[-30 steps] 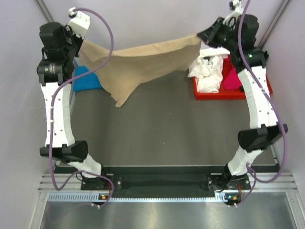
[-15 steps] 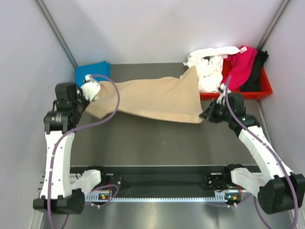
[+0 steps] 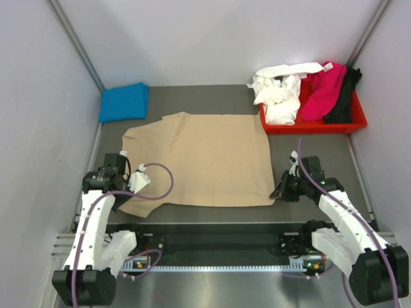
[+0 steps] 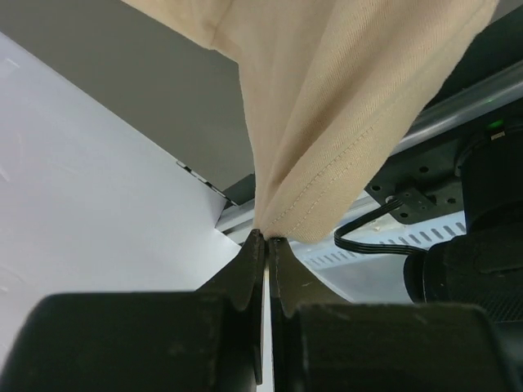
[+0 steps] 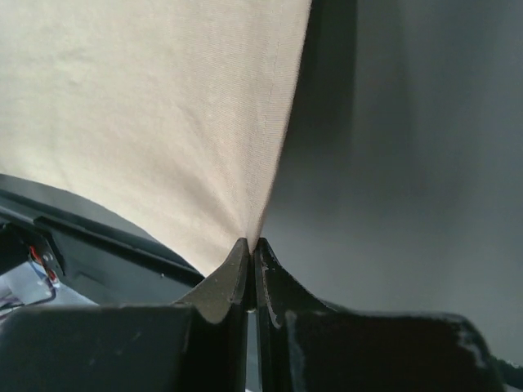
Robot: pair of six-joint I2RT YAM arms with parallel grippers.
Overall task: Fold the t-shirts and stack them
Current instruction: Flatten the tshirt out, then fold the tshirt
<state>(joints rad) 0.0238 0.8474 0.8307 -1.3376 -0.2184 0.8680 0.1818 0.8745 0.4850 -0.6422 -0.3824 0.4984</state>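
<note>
Tan t-shirt (image 3: 202,157) spread nearly flat on the dark table (image 3: 212,99), between the two grippers and reaching away from both toward the far side. Plain beige cloth, smooth over most of its width, one short sleeve jutting out on the left arm's side, near hem drawn into a slightly slanted line. Left gripper (image 4: 263,235) clamped on the shirt's near left corner, jaws pressed together, a stitched hem rising out of them in a bunched fold. Right gripper (image 5: 249,243) likewise pinched tight on the near right corner, cloth fanning away from its tips with bare table beside it. Bright blue t-shirt (image 3: 123,101) folded, well beyond the left gripper in the far corner, apart from the tan one. White t-shirt (image 3: 279,90), magenta t-shirt (image 3: 319,93) and black t-shirt (image 3: 343,96) heaped in the red tray (image 3: 308,126), well beyond the right gripper (white one spilling over the tray's left rim). From above, fingertips of the left gripper largely hidden under the wrist housing. Part of the shirt's near left edge covered by the purple cable (image 3: 168,181). In each wrist view, only a wedge of fabric, the rest cut off. Black shirt to the right of the magenta one, shape unreadable.
</note>
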